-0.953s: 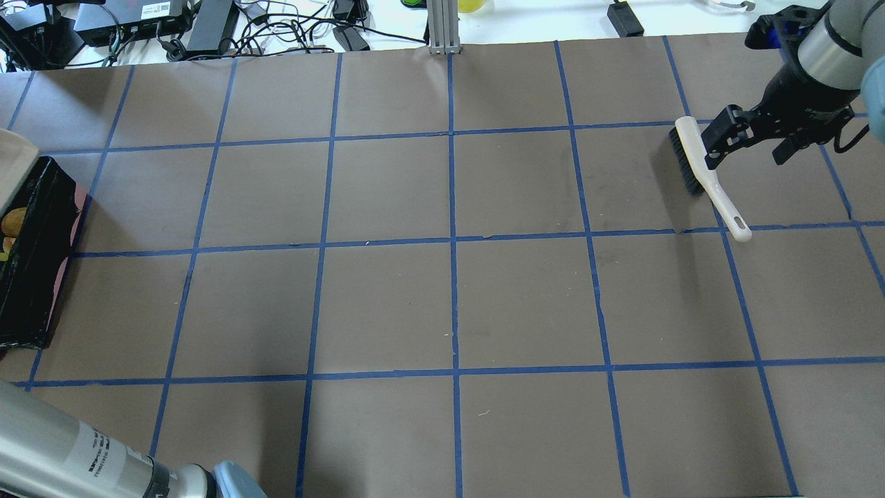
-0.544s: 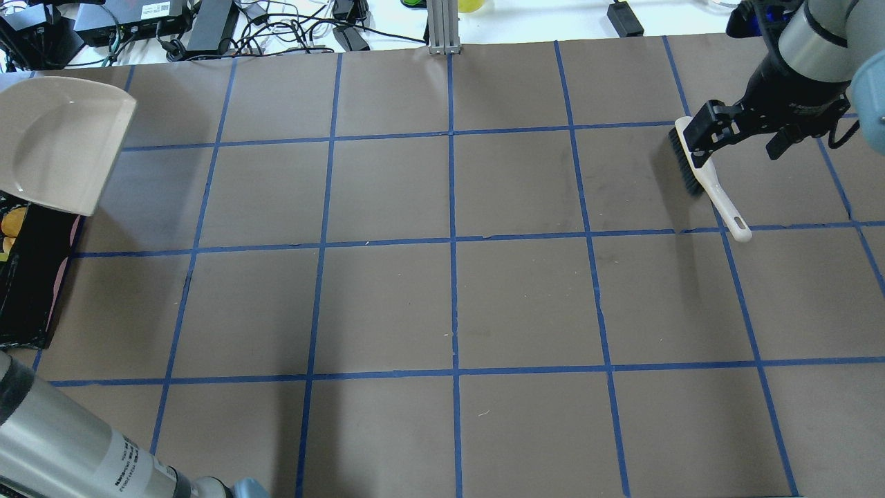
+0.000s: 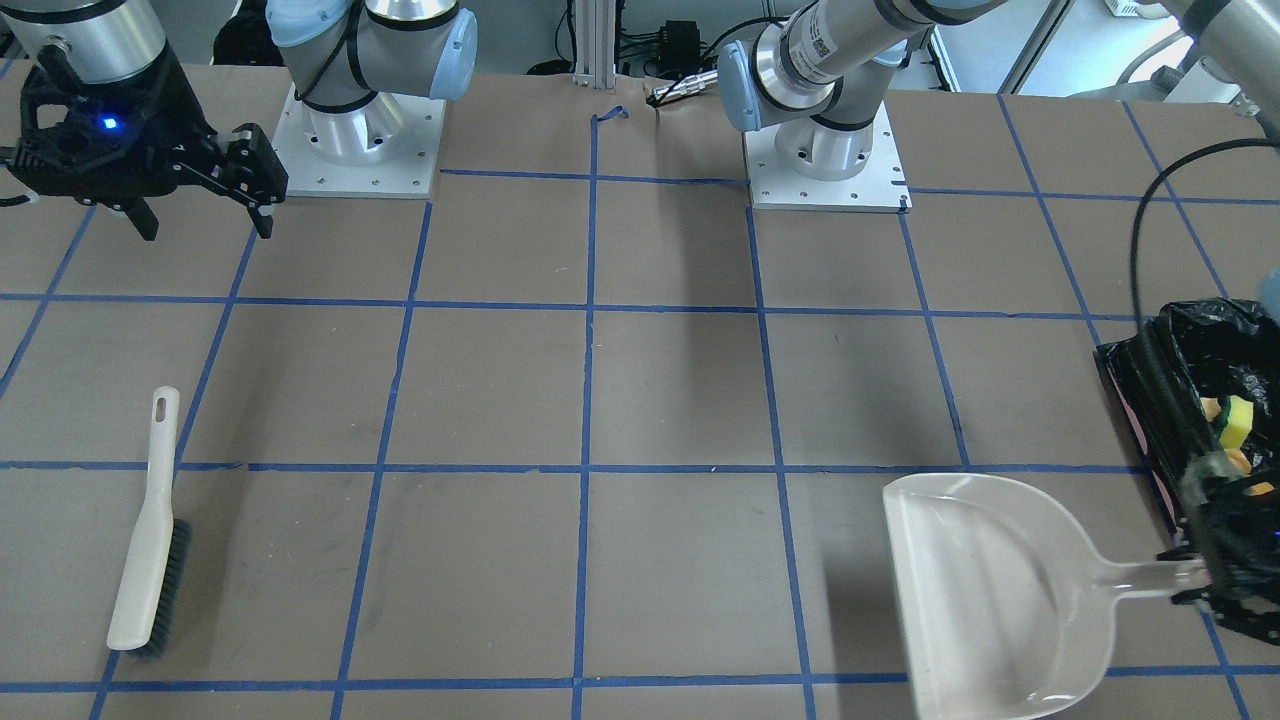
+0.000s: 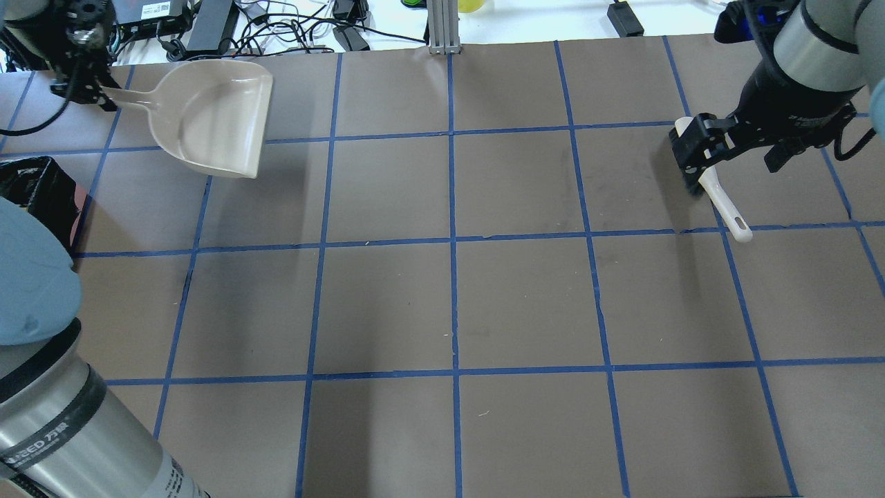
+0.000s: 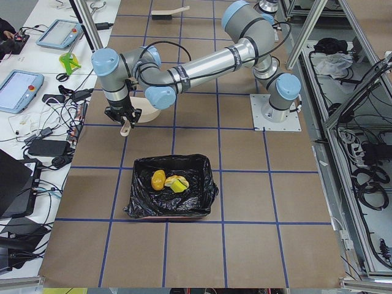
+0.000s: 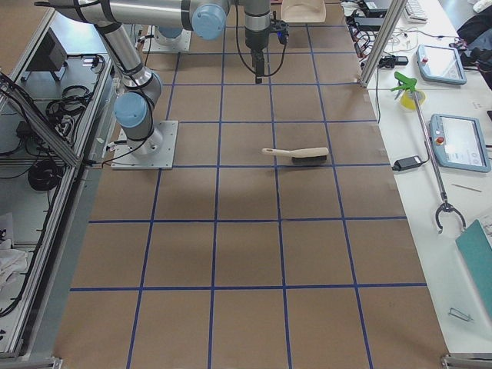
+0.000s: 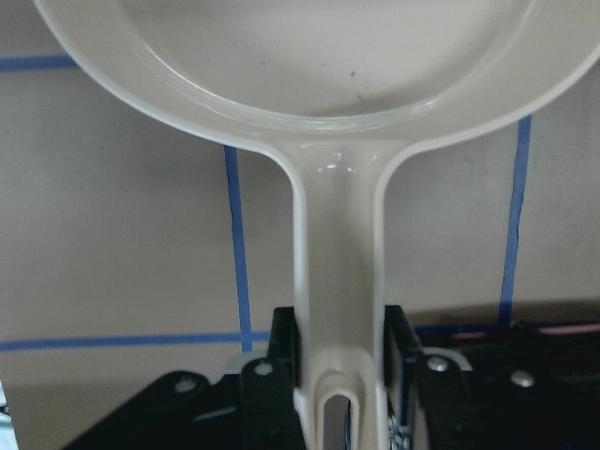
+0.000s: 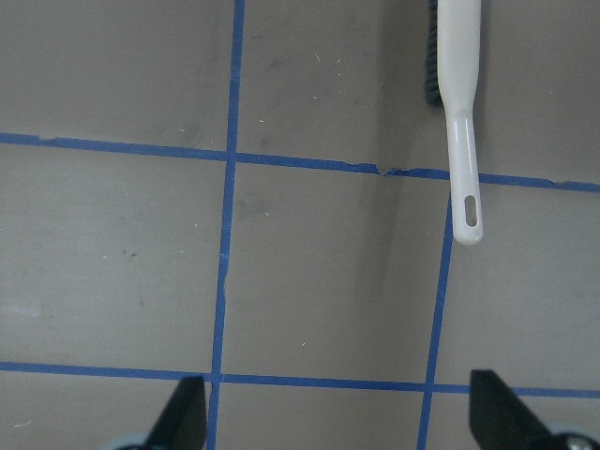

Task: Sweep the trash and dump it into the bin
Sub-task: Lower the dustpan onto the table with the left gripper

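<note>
The trash lies in the bin (image 5: 138, 197), a pink box lined with a black bag: a golden lump (image 5: 158, 179) and a yellow-green sponge (image 5: 180, 183); the sponge also shows in the front view (image 3: 1238, 420). I cannot pick out the pale slice for sure. My left gripper (image 4: 83, 86) is shut on the handle of the beige dustpan (image 4: 214, 117), held empty above the table beyond the bin (image 4: 41, 190). The handle sits between the fingers (image 7: 284, 352). My right gripper (image 3: 200, 215) is open and empty, raised above the table near the white brush (image 3: 150, 540).
The brush (image 4: 722, 200) lies flat on the brown paper at the table's right end, partly under my right gripper (image 4: 733, 155) in the overhead view. Cables and boxes (image 4: 207, 28) lie beyond the far edge. My left arm (image 4: 41, 387) fills the near left corner.
My left arm has carried the dustpan from over the bin out over the far left of the table and levelled it. My right gripper has shifted slightly; the brush has not moved.
</note>
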